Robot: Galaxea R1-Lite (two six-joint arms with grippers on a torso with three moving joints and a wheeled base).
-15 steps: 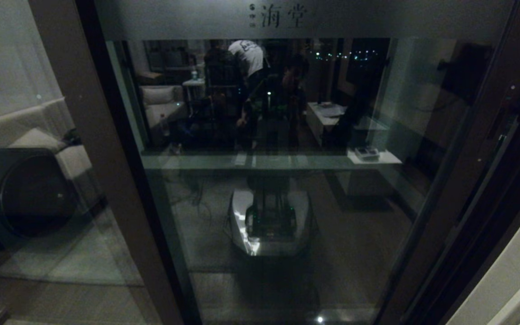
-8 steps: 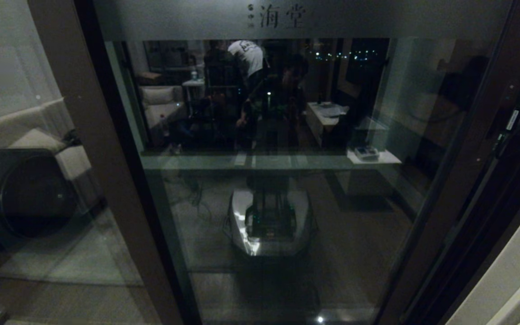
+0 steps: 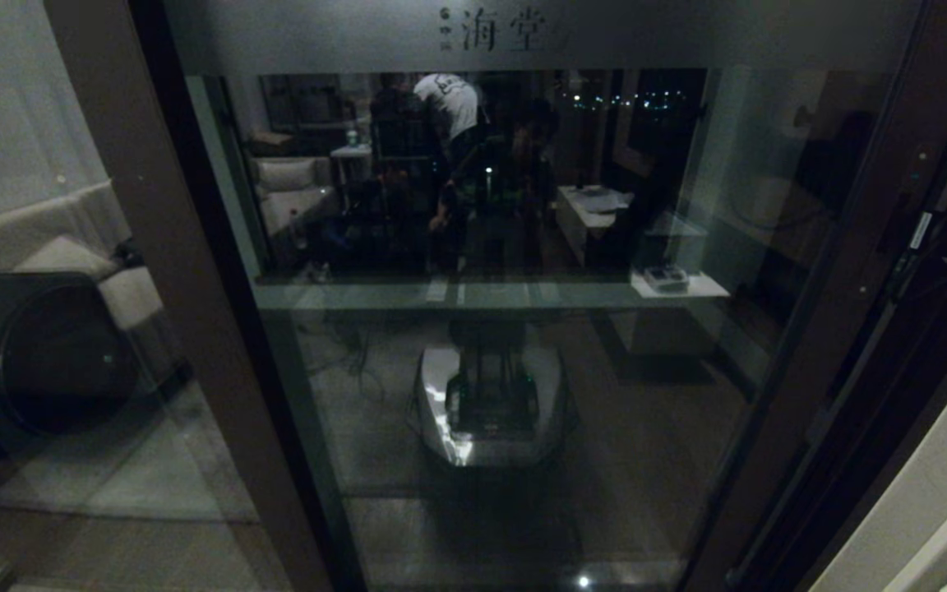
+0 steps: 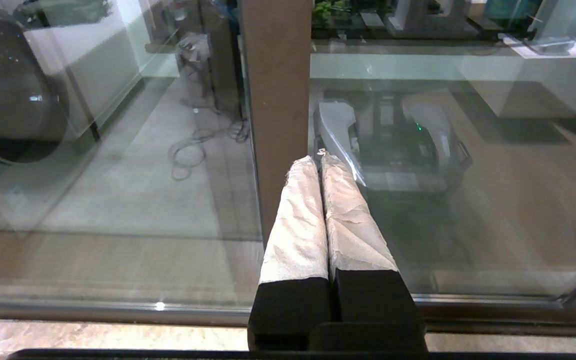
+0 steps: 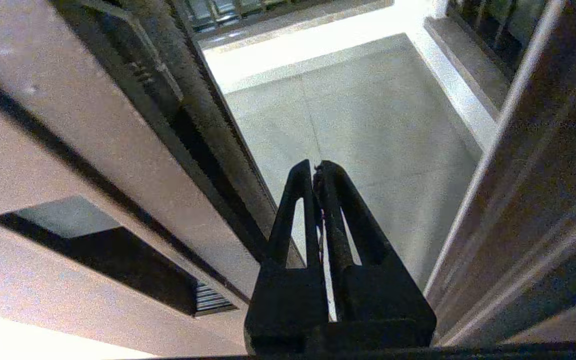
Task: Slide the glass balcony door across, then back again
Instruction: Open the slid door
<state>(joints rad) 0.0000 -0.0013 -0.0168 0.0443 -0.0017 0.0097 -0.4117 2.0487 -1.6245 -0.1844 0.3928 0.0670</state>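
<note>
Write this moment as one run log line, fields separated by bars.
right pincer: shut, in the gap beside the glass balcony door | left pincer: shut, idle before the glass | door: partly open

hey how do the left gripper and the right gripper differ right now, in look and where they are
The left gripper has pale cloth-wrapped fingers; the right gripper has bare black, slotted ones. The left gripper points at the brown stile between the panes, with glass on both sides; the right gripper sits in the open gap beside the glass balcony door, next to its recessed pull slot, pale floor ahead. Both are shut and hold nothing.
</note>
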